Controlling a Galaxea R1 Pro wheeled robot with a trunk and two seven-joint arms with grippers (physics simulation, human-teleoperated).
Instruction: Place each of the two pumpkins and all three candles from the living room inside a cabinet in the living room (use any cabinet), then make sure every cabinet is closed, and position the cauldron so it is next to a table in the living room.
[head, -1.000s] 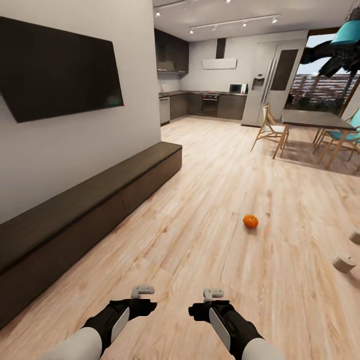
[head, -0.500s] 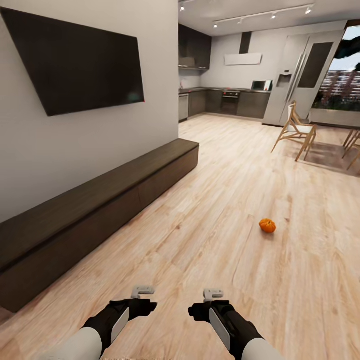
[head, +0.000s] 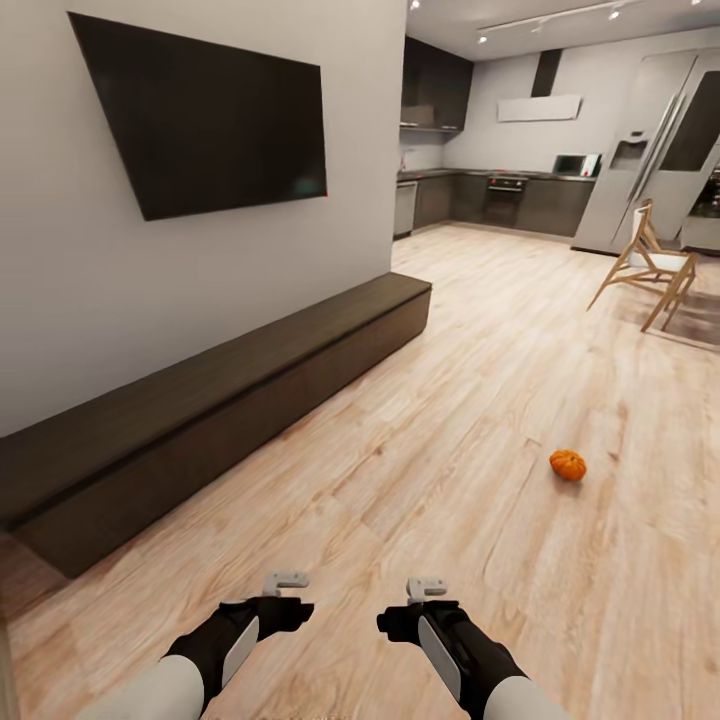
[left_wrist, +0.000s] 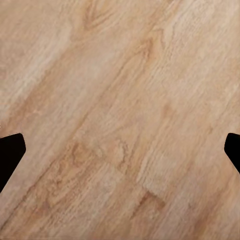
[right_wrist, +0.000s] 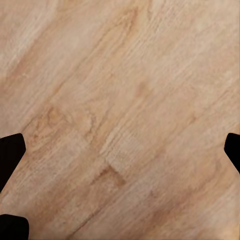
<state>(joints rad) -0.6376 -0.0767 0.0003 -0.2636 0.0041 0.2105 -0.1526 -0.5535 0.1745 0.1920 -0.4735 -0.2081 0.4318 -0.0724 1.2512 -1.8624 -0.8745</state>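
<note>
Head view shows a big room with a light wood floor (head: 450, 400). One pumpkin (head: 567, 464) sits alone on the floor, to the right and a little way ahead of the robot. It is small, round and orange. It is well apart from both arms.

The cabinet (head: 230, 400) is long, low and dark brown. It runs along the white wall on the left, from near the robot toward the far kitchen. All its fronts look shut. A large black TV (head: 210, 125) hangs on the wall above it.

The left gripper (head: 285, 580) and the right gripper (head: 427, 587) are held low in front of the robot, side by side, over bare floor. Both hold nothing. In each wrist view the dark fingertips (left_wrist: 10, 150) sit far apart at the two edges, with only floor boards between them, so both hands are spread wide.

Far off on the right stands a wooden chair (head: 650, 265). Dark kitchen cupboards (head: 500, 200) and a tall fridge (head: 650, 160) are at the back.
</note>
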